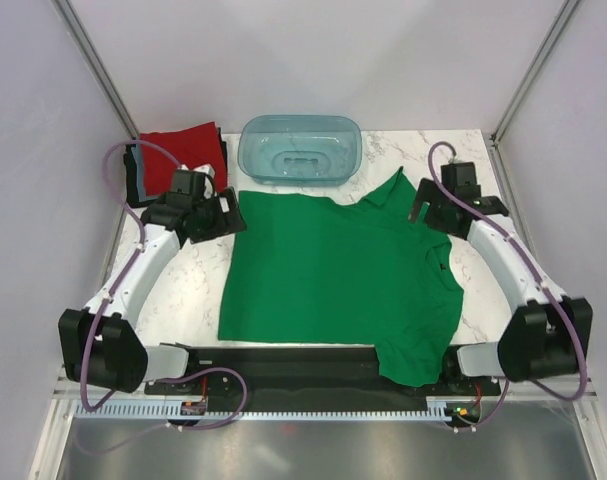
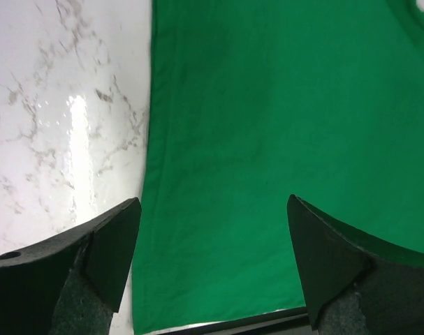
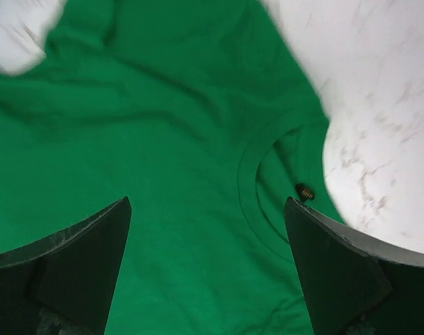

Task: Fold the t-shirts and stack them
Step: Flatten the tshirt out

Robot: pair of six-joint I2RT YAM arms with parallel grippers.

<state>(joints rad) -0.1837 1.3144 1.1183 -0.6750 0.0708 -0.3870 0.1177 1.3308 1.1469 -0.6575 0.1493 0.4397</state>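
A bright green t-shirt lies spread flat in the middle of the marble table, collar toward the right; one sleeve hangs over the near edge. It fills the left wrist view and the right wrist view, where its collar shows. A stack of folded shirts, red on top with black and light blue edges beneath, sits at the far left. My left gripper is open and empty above the shirt's far left corner. My right gripper is open and empty above the far right sleeve.
A translucent teal plastic tub stands at the far middle, just behind the green shirt. White enclosure walls close in the table on both sides. A black bar runs along the near edge under the shirt's hem.
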